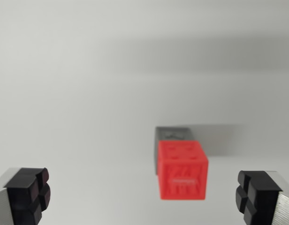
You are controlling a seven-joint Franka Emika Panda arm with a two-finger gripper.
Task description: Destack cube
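A red cube [182,171] sits on top of a grey cube [171,134], of which only the far upper edge shows behind it; the stack stands on a plain white surface [88,93], right of centre in the wrist view. The gripper [142,194] is spread wide, its black finger pads [29,192] at the near left and near right corners, holding nothing. The red cube lies between the fingers but apart from both, seemingly closer to the right one. Its faces look embossed, though blur hides the pattern.
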